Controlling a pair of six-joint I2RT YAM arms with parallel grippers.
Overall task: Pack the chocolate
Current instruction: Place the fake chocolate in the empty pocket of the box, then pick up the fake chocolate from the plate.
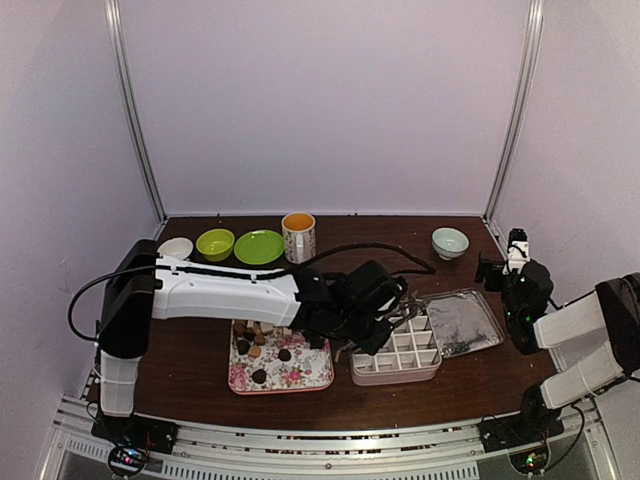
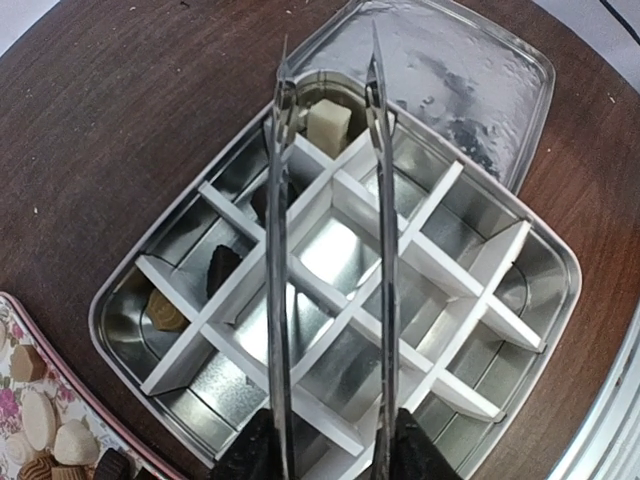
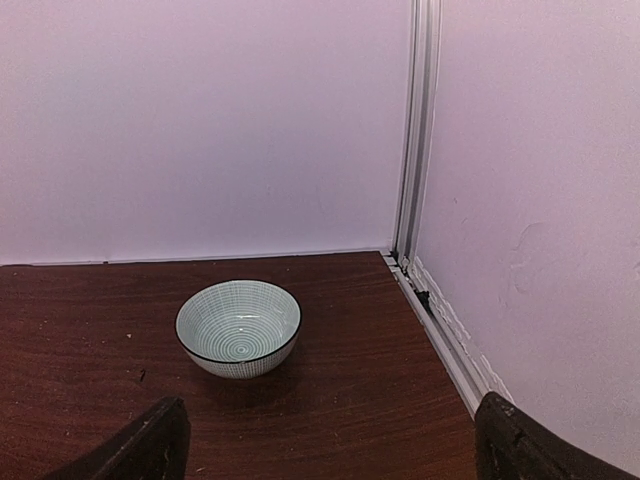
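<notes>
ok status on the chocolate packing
left gripper gripping tongs, tips apart over white chocolate in corner cell of tin. right gripper open, idle. nothing in the way.

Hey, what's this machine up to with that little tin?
The left gripper holds metal tongs over a divided tin; between their parted arms a white chocolate sits in a corner compartment. A dark piece and a tan piece occupy two other compartments. More chocolates wait on the floral tray beside the tin. The right gripper hangs open off to the side, facing a small bowl.
</notes>
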